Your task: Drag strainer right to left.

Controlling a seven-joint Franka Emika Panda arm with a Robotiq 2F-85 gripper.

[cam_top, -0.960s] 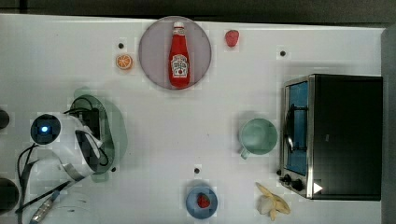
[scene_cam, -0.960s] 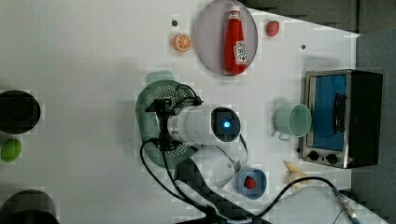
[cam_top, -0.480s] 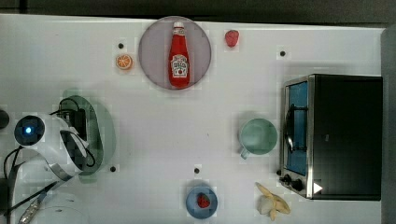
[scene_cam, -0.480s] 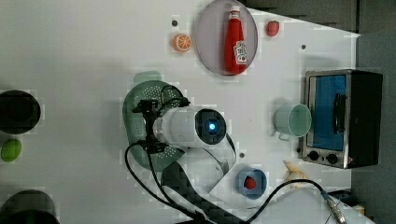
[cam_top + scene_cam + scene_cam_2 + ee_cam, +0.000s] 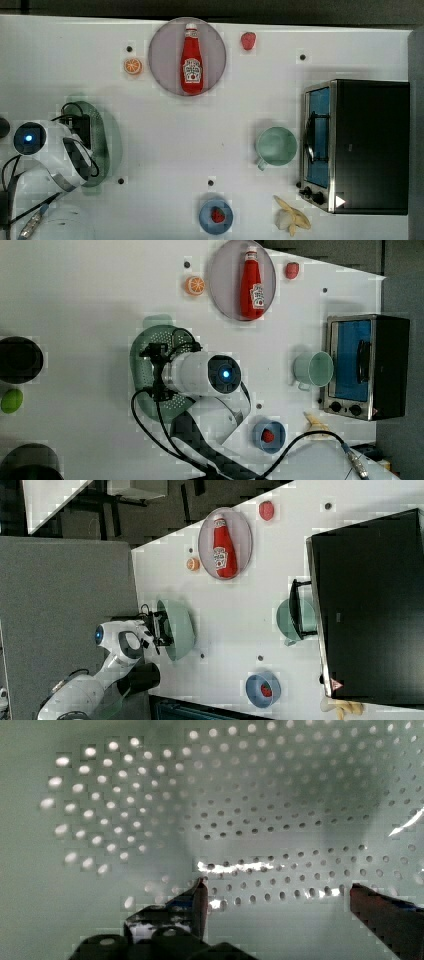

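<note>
Strainer (image 5: 107,145), pale mint green, flat on the white tabletop (image 5: 210,140), well to the top view's left of the toaster oven (image 5: 357,145), well in from the tabletop's edge on that side. Partly covered by the white arm (image 5: 47,150). Seen in the wrist view as a perforated bowl wall (image 5: 250,810) close in front of the gripper (image 5: 277,892); jaws spread wide inside the bowl, gripping nothing. Mug (image 5: 276,146) just beside the toaster oven, between it and the strainer. 1 ketchup bottle (image 5: 191,59) lying on a grey plate (image 5: 162,55), orange slice (image 5: 133,65) near that plate. Small blue bowl (image 5: 215,216) with a strawberry, banana (image 5: 291,218) next to the oven's corner.
</note>
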